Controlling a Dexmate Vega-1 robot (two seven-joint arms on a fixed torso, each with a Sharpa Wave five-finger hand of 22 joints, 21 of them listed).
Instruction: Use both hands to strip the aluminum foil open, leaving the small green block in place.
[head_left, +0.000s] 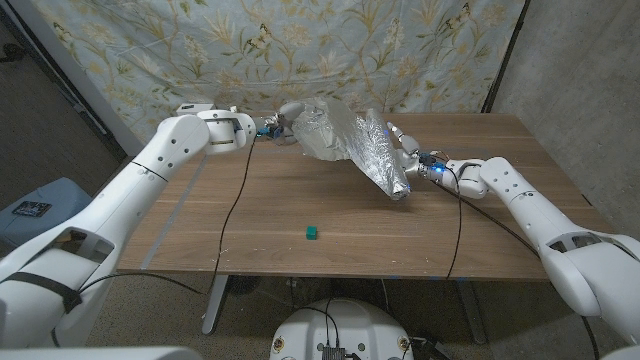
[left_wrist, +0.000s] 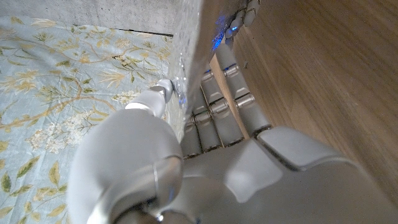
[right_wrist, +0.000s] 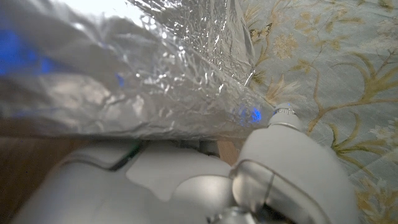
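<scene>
One foil sheet, one green block, one wooden table and two hands were seen. The foil was held up above the table between the hands, crumpled and stretched from the left hand at its far end to the right hand at its lower, near end. The left hand was gripped on the foil's edge, its fingers pressed together against the sheet in the left wrist view. The right hand was partly hidden behind the foil in the head view, and in the right wrist view most of it was covered by the sheet, so that its fingers could not be made out; the foil was seen lying right against it, and it appeared to be held there, though the exact grip could not be told. A blue glow was noted on the foil near the right hand.

The block was seen alone on the table, nearer the robot than either hand, well apart from both and from the foil, more in line with the left hand than with the right one. A floral cloth was hung behind the table, beyond both hands.
</scene>
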